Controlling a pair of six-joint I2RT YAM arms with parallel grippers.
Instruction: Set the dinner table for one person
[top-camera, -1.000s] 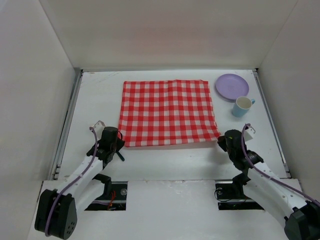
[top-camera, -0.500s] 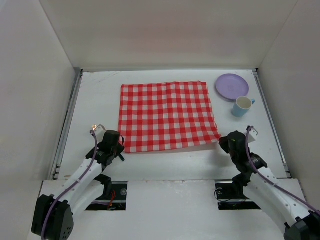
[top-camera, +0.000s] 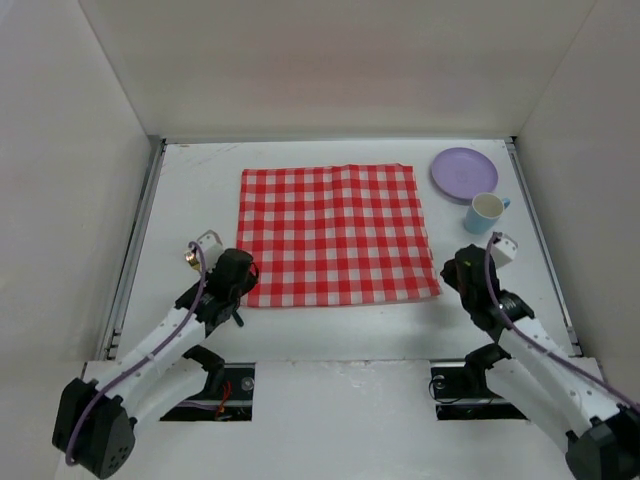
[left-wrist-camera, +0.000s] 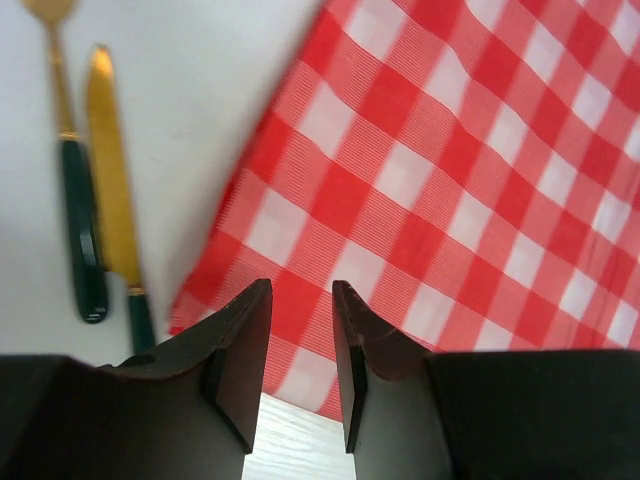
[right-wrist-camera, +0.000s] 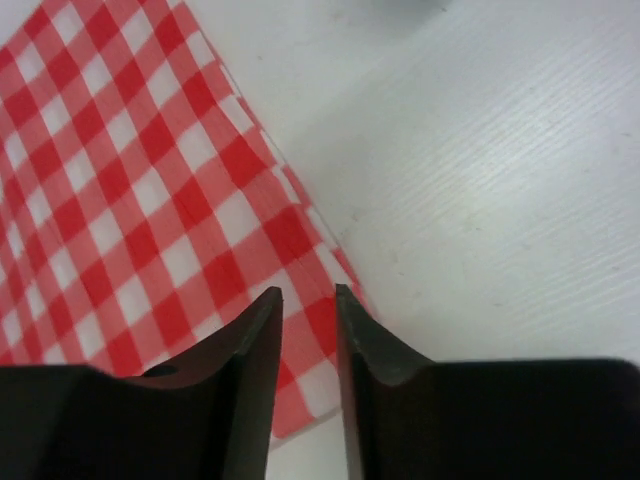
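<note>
The dinner table (top-camera: 330, 325) is a matte white top. A red-and-white checked cloth (top-camera: 335, 233) lies flat on its middle. My left gripper (top-camera: 240, 272) hovers over the cloth's near left corner, and in the left wrist view it (left-wrist-camera: 300, 290) is open and empty above the cloth (left-wrist-camera: 450, 180). My right gripper (top-camera: 456, 270) hovers over the near right corner, and in the right wrist view it (right-wrist-camera: 308, 292) is open and empty above the cloth (right-wrist-camera: 120, 180). A gold knife (left-wrist-camera: 110, 170) and a gold fork (left-wrist-camera: 70, 170) with dark green handles lie on the table left of the cloth.
A purple plate (top-camera: 463, 172) sits at the far right, with a light blue cup (top-camera: 486, 212) just in front of it. Thin metal rails run along the left (top-camera: 135, 250) and right (top-camera: 540, 240) edges. White walls enclose the table on three sides.
The cloth slid a little toward the near edge. Both grippers went nearer with it, then came back over its near corners.
</note>
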